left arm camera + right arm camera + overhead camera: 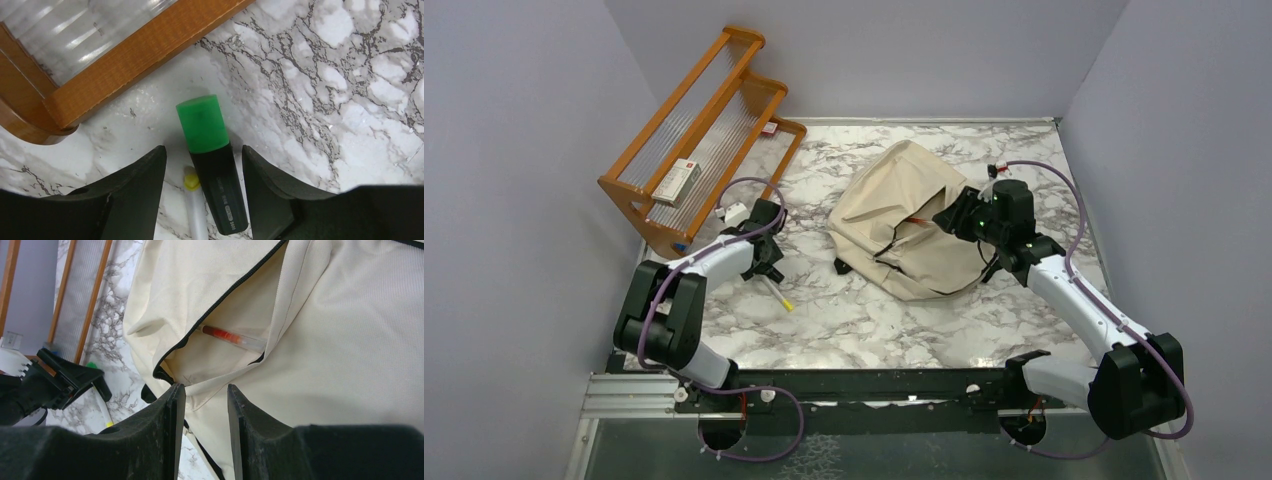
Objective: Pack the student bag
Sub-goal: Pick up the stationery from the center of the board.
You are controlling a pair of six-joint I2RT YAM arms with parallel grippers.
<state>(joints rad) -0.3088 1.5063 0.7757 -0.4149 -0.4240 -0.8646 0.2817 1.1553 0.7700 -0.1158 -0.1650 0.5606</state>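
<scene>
The beige student bag point(909, 220) lies in the middle of the table, its zipped pocket gaping. A clear pen with a red core point(232, 337) lies inside the pocket. My right gripper point(206, 395) is open just above the pocket's lower edge, with bag fabric point(350, 340) showing between the jaws. My left gripper point(204, 160) is open and low over the table, its jaws on either side of a green-capped black highlighter point(215, 175). A white pen with a yellow tip point(196, 210) lies beside the highlighter, also between the jaws.
A wooden rack point(694, 140) stands at the back left, close to the left gripper, with a small box point(674, 182) on it. Its wooden foot point(125, 65) is just ahead of the highlighter. Grey walls close in the table's sides and back.
</scene>
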